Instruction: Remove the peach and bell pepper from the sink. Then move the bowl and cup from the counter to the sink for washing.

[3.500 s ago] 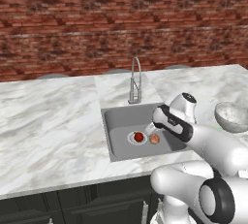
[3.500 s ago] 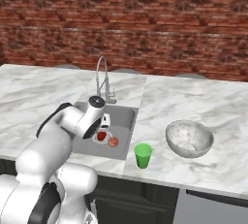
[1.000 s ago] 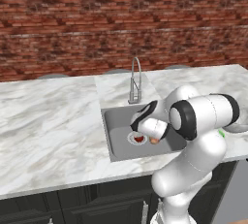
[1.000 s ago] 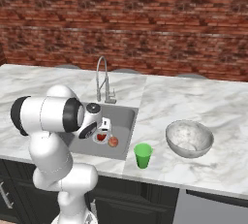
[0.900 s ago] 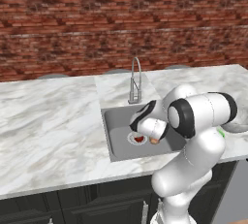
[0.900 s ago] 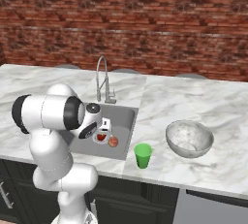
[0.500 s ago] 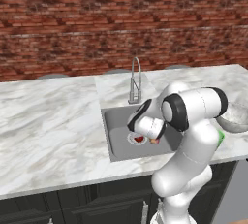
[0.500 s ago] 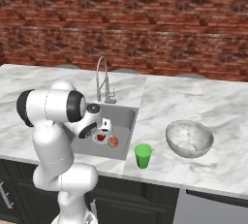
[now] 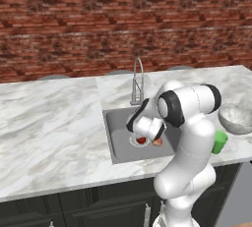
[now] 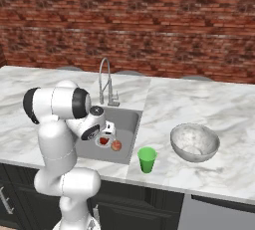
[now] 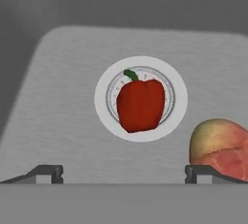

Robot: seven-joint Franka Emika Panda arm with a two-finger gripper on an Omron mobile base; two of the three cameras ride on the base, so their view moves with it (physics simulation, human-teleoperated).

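Observation:
The dark red bell pepper (image 11: 140, 104) lies on the round drain of the grey sink (image 11: 63, 121), with the blushed peach (image 11: 220, 148) just beside it. My gripper (image 11: 124, 173) hangs low in the basin, open, its fingertips (image 11: 46, 172) spread wide on either side of the pepper and holding nothing. In the left base view the hand (image 9: 146, 127) sits right over the pepper (image 9: 141, 140) and peach (image 9: 157, 142). On the marble counter (image 10: 199, 109) right of the sink (image 10: 128, 120) stand the green cup (image 10: 147, 160) and the silvery bowl (image 10: 194, 142).
An arched chrome faucet (image 10: 104, 80) rises at the sink's back edge, close behind my arm. A brick wall (image 9: 123, 24) closes off the counter's far side. Wide bare marble (image 9: 49, 123) stretches left of the sink.
My arm's upper links have swung up and back while the hand stayed low over the pepper in the basin. The jaws stayed open. The fruit, cup and bowl have not moved.

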